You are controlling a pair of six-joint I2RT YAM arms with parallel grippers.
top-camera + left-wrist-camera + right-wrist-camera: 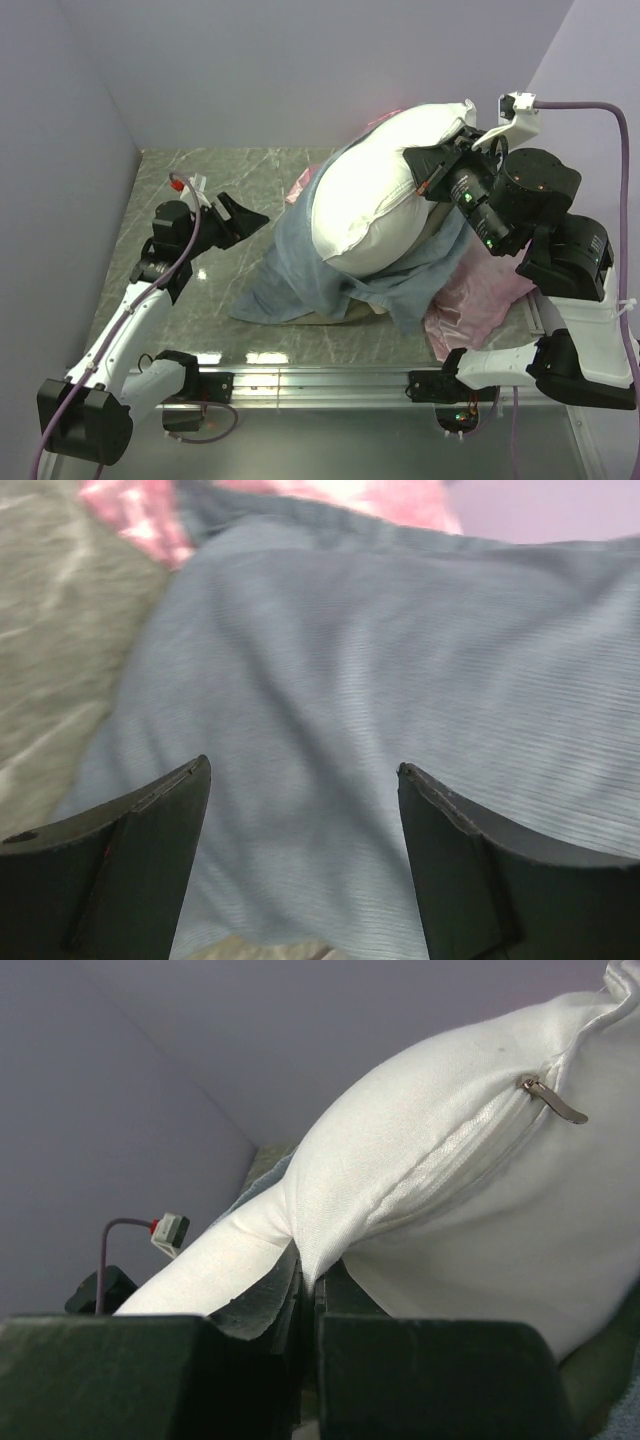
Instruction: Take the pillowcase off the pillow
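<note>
I note right gripper [308,1298] clenched on pillow [385,195] seam; left gripper [300,785] released near pillowcase [400,660]. Risk: unpinned pillowcase lifts with pillow.

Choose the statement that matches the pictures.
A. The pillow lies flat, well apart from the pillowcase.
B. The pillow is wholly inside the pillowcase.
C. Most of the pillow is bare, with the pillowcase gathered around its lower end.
C: in the top view the white pillow shows mostly uncovered, and the grey-blue pillowcase is bunched around and under its lower end.
</note>
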